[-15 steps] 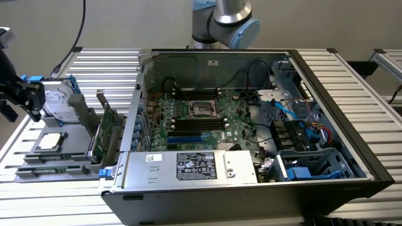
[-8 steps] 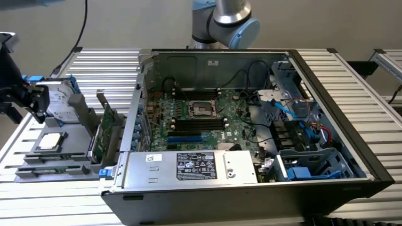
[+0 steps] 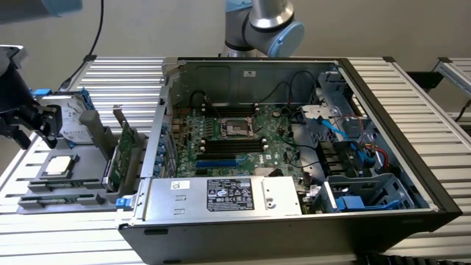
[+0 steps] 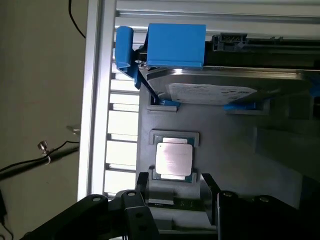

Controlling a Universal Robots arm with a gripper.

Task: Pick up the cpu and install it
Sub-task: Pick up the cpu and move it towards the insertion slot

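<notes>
The cpu (image 3: pixel 59 165) (image 4: pixel 173 159) lies flat, silver top up, in a shallow recess of the grey holder (image 3: pixel 88 179) (image 4: pixel 240 150). The holder sits on the slatted tabletop (image 3: pixel 412 99), at the exterior view's left of the open computer case (image 3: pixel 397 182). Nothing is touching the chip.

My end effector (image 3: pixel 41 124) (image 4: pixel 175 187) hangs above the holder with its jaws spread wide and nothing between them. In the wrist view my two black fingers (image 4: pixel 142 182) stand apart on either side of the holder's narrow end, just short of the cpu and clear of it.

Beyond the chip, the hard drive (image 3: pixel 70 118) (image 4: pixel 215 90) leans tilted in the same holder, its white label facing up, with its blue bracket (image 4: pixel 175 45) at the far end. A green circuit card (image 3: pixel 121 146) stands on edge between the holder and the case wall.

Inside the case, the motherboard (image 3: pixel 220 146) lies flat, and its square socket (image 3: pixel 237 128) sits near the middle, well apart from the cpu and from my end effector. The power supply (image 3: pixel 220 196) runs along the near edge of the case.
</notes>
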